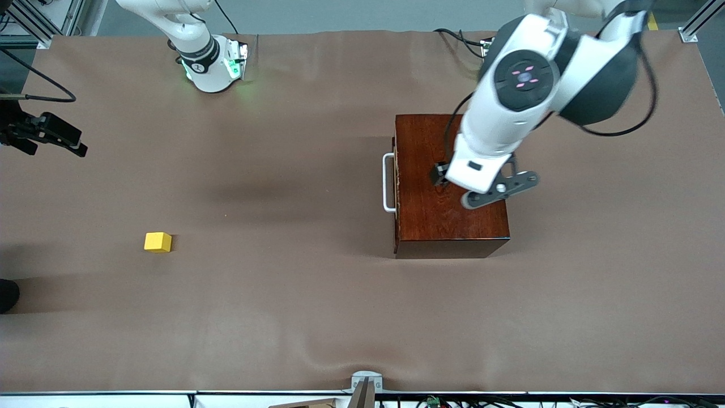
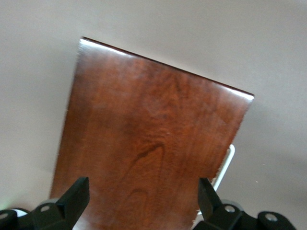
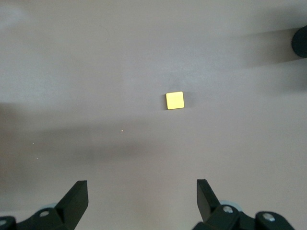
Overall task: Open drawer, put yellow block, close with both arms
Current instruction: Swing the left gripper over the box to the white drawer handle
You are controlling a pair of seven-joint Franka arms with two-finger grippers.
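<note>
The glossy wooden box stands toward the left arm's end of the table. Its drawer is shut, with the white bar handle facing the right arm's end. My left gripper hangs over the box top, open and empty, with the handle beside one finger. The yellow block lies alone on the cloth toward the right arm's end, nearer the front camera than the box. My right gripper is open and empty, high over bare cloth, well apart from the block.
A brown cloth covers the table. A black device with a cable juts in at the right arm's end. A dark round object sits at that same edge, also in the right wrist view as the dark object.
</note>
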